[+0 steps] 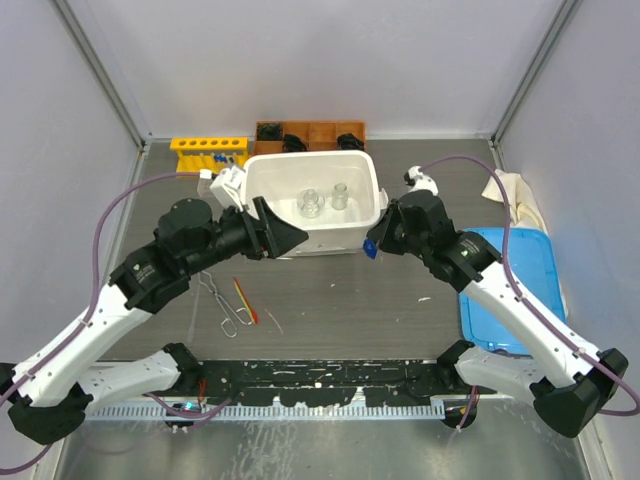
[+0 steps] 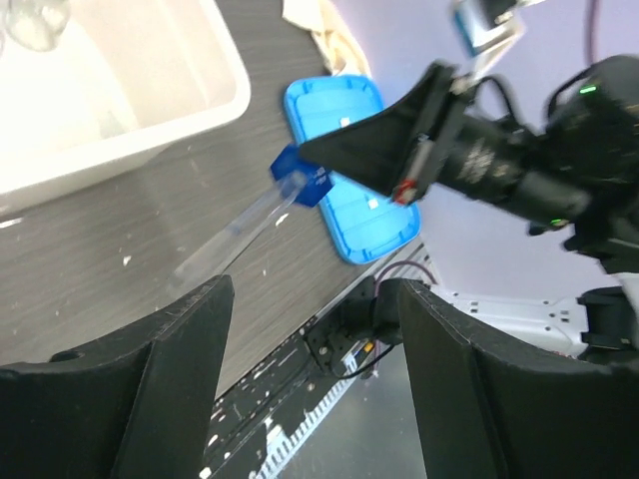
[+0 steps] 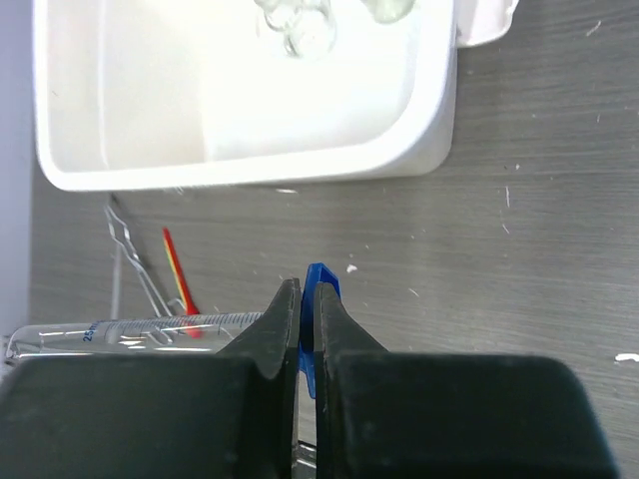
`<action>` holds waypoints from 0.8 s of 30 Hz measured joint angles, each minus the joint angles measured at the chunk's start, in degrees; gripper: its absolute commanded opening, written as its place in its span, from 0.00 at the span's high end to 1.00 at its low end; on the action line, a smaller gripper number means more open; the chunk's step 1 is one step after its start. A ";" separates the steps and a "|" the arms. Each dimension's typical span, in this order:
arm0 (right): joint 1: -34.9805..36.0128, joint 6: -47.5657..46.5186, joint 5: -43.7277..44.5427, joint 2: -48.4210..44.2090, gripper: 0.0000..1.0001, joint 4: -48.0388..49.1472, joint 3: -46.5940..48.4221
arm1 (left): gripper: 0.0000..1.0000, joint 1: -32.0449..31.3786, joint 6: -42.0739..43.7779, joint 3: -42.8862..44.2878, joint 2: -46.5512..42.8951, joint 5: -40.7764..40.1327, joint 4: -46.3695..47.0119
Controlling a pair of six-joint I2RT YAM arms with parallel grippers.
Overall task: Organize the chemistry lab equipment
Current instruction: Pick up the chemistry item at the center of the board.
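Observation:
A clear graduated cylinder [image 2: 235,235] with a blue base [image 2: 300,175] is held level above the table in front of the white bin [image 1: 300,160]. My right gripper [image 3: 307,289] is shut on the blue base [image 3: 321,279]. My left gripper [image 2: 315,299] stands open near the cylinder's other end, with nothing between its fingers. In the overhead view the two grippers face each other, left [image 1: 288,236] and right [image 1: 372,243]. Two small glass flasks [image 1: 311,205] stand in the bin. Metal tongs [image 1: 222,305] and a red-orange stick [image 1: 245,300] lie on the table. The yellow rack [image 1: 208,152] holds blue-capped tubes.
A brown wooden organizer [image 1: 310,132] stands behind the bin. A blue lid [image 1: 505,290] lies at the right under my right arm, with a crumpled cloth [image 1: 515,195] behind it. Grey walls close in the table on three sides.

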 measured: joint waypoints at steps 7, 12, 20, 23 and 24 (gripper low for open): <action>-1.42 3.80 -0.39 -1.46 0.99 4.17 0.22 | 0.26 0.00 -1.70 -4.11 -0.50 -0.26 -1.38; -1.53 4.96 -0.68 -0.55 0.99 6.10 1.29 | 0.25 0.00 -1.79 -4.11 -2.62 -0.39 -1.90; -1.53 5.38 -1.38 0.26 0.99 8.24 3.06 | 0.25 0.00 -3.17 -6.82 -4.44 -1.33 -1.60; -1.53 5.35 -1.88 0.39 0.99 8.28 4.04 | 0.25 0.00 -3.39 -7.76 -4.31 -1.90 -1.64; -1.53 5.33 -2.01 0.52 0.99 8.35 4.46 | 0.25 0.00 -3.50 -7.80 -4.24 -2.03 -1.62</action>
